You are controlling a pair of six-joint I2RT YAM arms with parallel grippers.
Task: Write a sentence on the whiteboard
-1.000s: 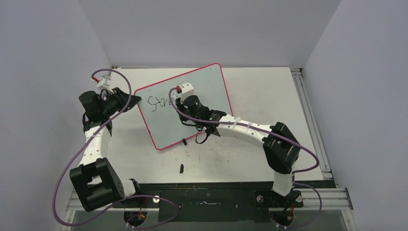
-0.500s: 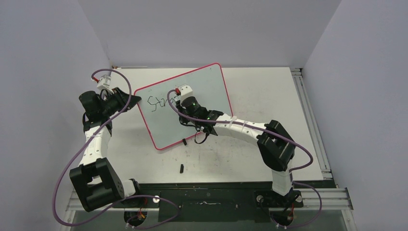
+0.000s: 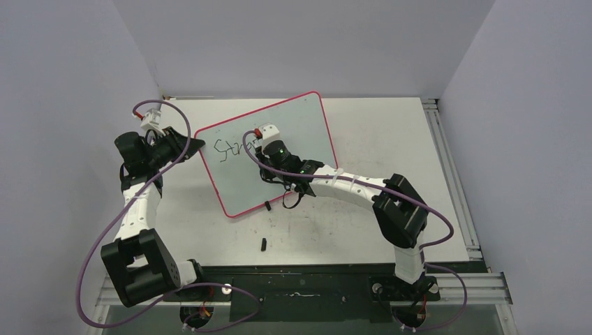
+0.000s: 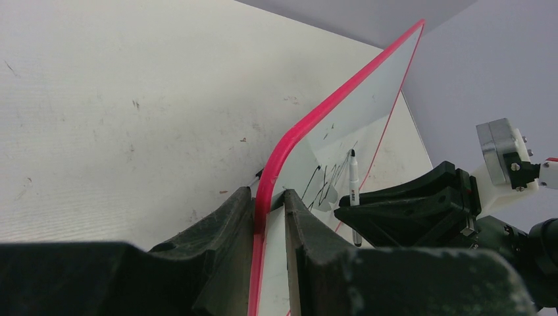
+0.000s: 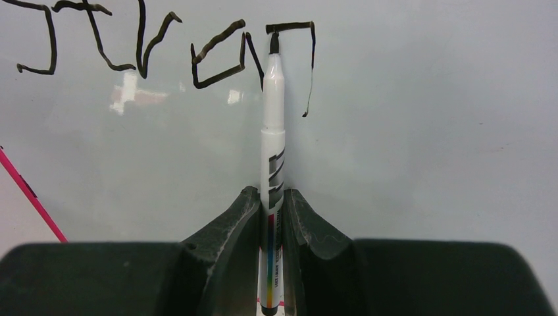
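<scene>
The whiteboard [image 3: 307, 122], pale with a pink-red rim, lies skewed on the table's far middle. My left gripper [image 3: 196, 145] is shut on its left edge; in the left wrist view the fingers [image 4: 268, 195] pinch the red rim [image 4: 309, 122]. My right gripper [image 5: 273, 197] is shut on a white marker [image 5: 272, 125] and sits over the board at the right gripper [image 3: 261, 144]. The marker's black tip touches the end of the sentence [image 5: 131, 46], whose first few black letters show. The sentence [image 3: 230, 149] starts at the board's left side.
Two small black pieces lie on the table, one [image 3: 267, 205] by the board's near edge and one [image 3: 264, 243] closer to the arm bases. Grey walls close in left, back and right. A metal rail [image 3: 447, 160] runs along the right side.
The right wrist has lowered slightly over the board with the marker, and its elbow moved left. The left arm and the board have stayed still.
</scene>
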